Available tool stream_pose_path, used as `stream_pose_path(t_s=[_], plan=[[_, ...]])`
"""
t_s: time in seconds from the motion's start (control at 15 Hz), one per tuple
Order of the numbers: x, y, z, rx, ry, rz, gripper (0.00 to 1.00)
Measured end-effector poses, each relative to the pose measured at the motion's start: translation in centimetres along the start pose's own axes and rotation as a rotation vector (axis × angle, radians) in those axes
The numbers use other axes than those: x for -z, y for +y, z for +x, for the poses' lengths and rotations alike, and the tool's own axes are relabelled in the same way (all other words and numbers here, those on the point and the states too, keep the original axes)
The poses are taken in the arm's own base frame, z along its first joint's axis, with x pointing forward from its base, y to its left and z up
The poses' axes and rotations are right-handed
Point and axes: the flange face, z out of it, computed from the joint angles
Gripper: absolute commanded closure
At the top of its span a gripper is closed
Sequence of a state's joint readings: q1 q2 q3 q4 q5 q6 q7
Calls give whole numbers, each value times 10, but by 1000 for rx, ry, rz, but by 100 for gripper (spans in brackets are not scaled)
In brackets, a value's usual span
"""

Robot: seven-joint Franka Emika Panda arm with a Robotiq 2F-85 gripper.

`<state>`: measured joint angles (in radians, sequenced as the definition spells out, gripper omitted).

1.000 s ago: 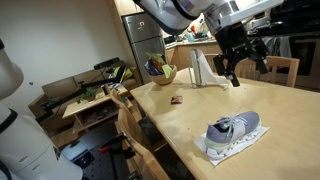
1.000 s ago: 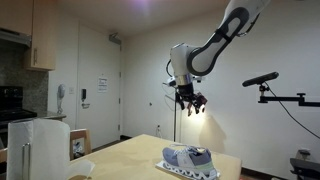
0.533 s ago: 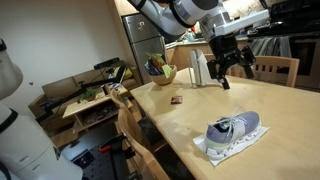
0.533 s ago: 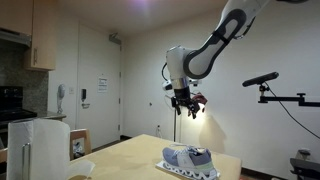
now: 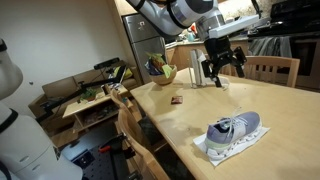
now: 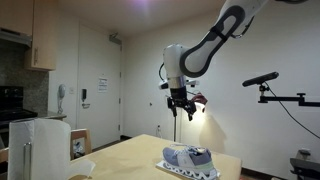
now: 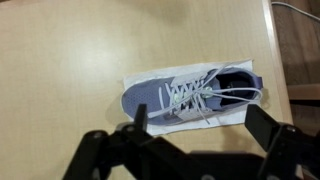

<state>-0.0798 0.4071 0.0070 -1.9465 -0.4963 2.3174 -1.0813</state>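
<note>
A grey-blue sneaker (image 5: 235, 128) with white laces lies on a white sheet (image 5: 222, 147) on the wooden table (image 5: 190, 110). It also shows low in an exterior view as the sneaker (image 6: 188, 158). My gripper (image 5: 221, 72) hangs well above the table, open and empty, away from the shoe. In the wrist view the sneaker (image 7: 190, 93) on its white sheet (image 7: 140, 80) lies far below, seen between my spread fingers (image 7: 266, 127). My gripper (image 7: 200, 125) holds nothing.
A bowl (image 5: 161, 73) with items and a white pitcher-like object (image 5: 198, 68) stand at the table's far end. A small dark object (image 5: 176, 100) lies on the table. Wooden chairs (image 5: 135, 135) flank the table. A white paper towel roll (image 6: 38, 148) stands on the table's near side.
The arm has swung along above the table, away from the shoe's end toward the pitcher; the jaws stayed open. The sneaker has not moved.
</note>
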Motion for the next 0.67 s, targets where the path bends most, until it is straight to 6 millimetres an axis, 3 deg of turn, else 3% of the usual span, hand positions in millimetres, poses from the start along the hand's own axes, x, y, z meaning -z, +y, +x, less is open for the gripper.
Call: stream_pose_path(t_s=[0.27,0.67], plan=[[-10,-3,6,18,-17,23,0],[-46,-13,49,142,-124,102,0]])
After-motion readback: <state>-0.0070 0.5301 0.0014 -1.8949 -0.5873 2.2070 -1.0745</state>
